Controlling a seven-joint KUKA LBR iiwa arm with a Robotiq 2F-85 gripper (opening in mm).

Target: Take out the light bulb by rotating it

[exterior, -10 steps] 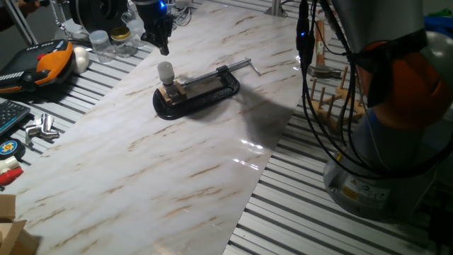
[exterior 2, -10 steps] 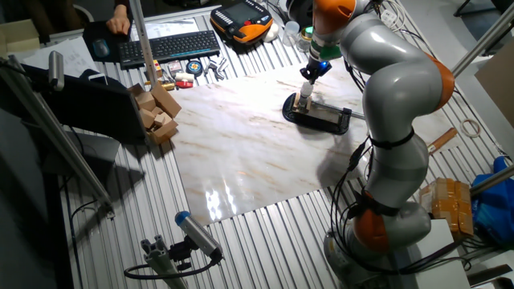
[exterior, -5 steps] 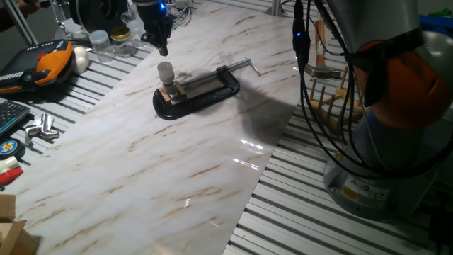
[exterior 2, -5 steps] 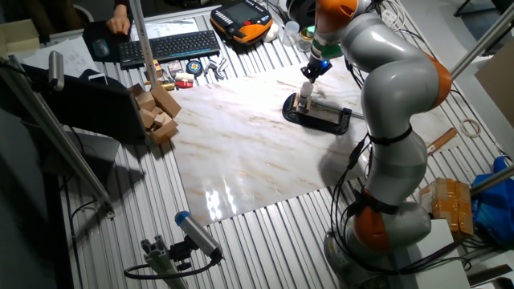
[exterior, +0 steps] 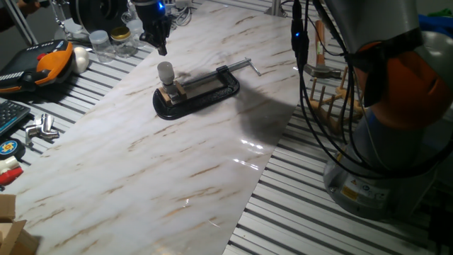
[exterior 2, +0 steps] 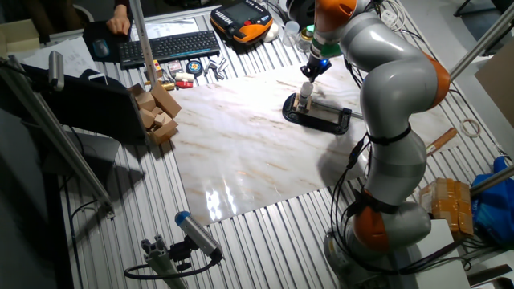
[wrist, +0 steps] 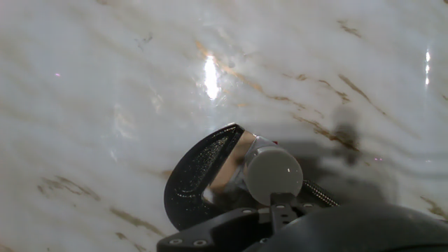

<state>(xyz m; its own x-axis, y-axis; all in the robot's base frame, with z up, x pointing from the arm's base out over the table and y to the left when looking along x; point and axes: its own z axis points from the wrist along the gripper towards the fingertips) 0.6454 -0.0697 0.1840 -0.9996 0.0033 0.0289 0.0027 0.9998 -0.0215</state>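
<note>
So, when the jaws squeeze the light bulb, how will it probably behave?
The light bulb looks round and smooth, so it may slip under the twist. It is probably fragile, suiting gentle pressure. It stands upright in a holder gripped by the C-clamp, so it likely will not tip.

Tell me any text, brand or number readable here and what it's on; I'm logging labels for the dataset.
No text is readable.
Round badge: print too small to read.
Sticker on the robot base: blurred.
Keyboard: keys too small.
Bulb, clamp: no markings visible.
</note>
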